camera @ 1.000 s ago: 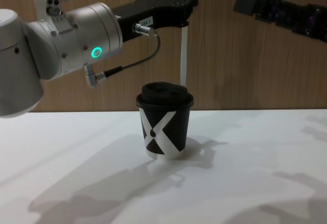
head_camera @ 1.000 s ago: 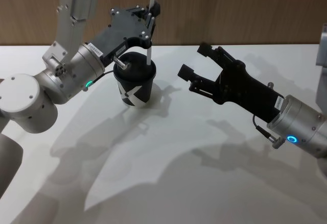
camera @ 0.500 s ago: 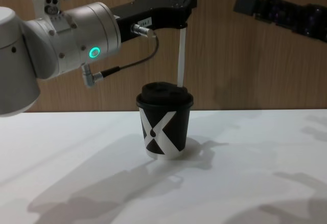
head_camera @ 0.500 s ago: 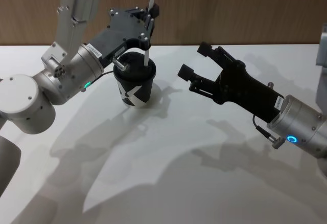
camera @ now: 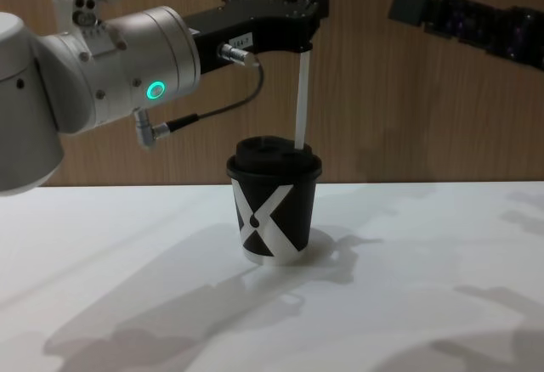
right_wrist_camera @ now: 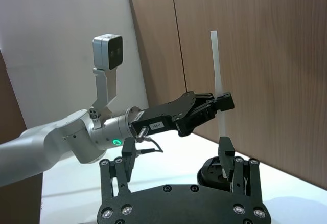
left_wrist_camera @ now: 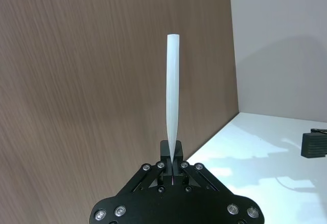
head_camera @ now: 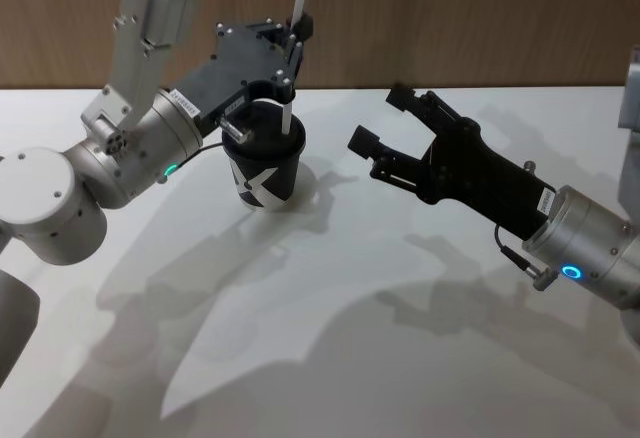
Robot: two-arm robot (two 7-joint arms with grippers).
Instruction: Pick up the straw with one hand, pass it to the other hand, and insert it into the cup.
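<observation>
Left gripper (camera: pixel 313 5) fingers clamp the straw (camera: pixel 303 66), whose tip has dropped from beside the cup (camera: pixel 272 206) onto its lid at bench left; insertion beginning. Right gripper (head_camera: pixel 385 123) gapes empty

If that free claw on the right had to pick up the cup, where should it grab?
Probably the cup's paper wall, from the open right side, fingers level. It stands upright, and the left gripper holds the straw over the lid. The right gripper is open nearby.

Open table (head_camera: pixel 330 288) between cup (head_camera: pixel 265 173) and right gripper (head_camera: pixel 385 123)
</observation>
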